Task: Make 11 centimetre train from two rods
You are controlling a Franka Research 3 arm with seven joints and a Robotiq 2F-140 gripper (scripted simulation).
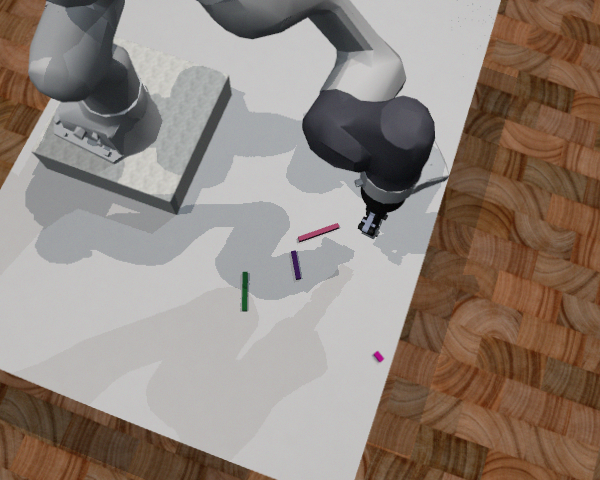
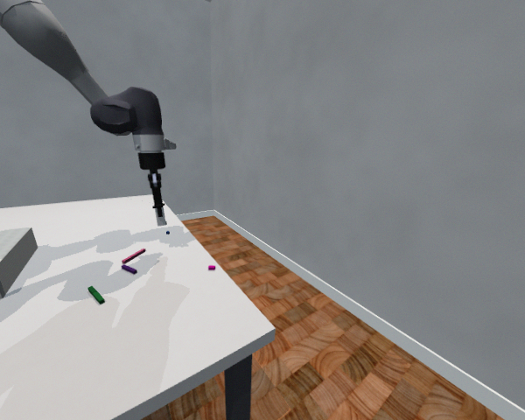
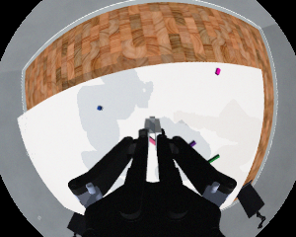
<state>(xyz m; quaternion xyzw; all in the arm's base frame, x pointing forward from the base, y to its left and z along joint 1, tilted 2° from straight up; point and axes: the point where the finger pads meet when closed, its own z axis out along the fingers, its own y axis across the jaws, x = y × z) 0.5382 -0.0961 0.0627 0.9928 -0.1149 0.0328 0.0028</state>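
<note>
My gripper (image 1: pixel 369 227) (image 2: pixel 159 214) (image 3: pixel 152 124) is shut on a short grey rod (image 2: pixel 161 220) (image 3: pixel 152 122) and holds it a little above the table, near the right edge. A pink rod (image 1: pixel 318 231) (image 2: pixel 133 255) (image 3: pixel 152 140) lies just left of the gripper. A purple rod (image 1: pixel 295 265) (image 2: pixel 129 269) (image 3: pixel 192 144) lies below the pink rod's left end. A green rod (image 1: pixel 244 291) (image 2: pixel 96 294) (image 3: pixel 214 159) lies further left, apart. A small magenta rod (image 1: pixel 378 355) (image 2: pixel 212 267) (image 3: pixel 217 71) lies alone near the right edge. A tiny blue rod (image 2: pixel 167 232) (image 3: pixel 100 108) lies close by the gripper; the arm hides it in the overhead view.
The robot's grey base block (image 1: pixel 186 129) (image 2: pixel 10 257) stands at the back left. The white table (image 1: pixel 109 361) (image 2: pixel 185 339) ends just right of the gripper, with wooden floor (image 1: pixel 522 258) beyond.
</note>
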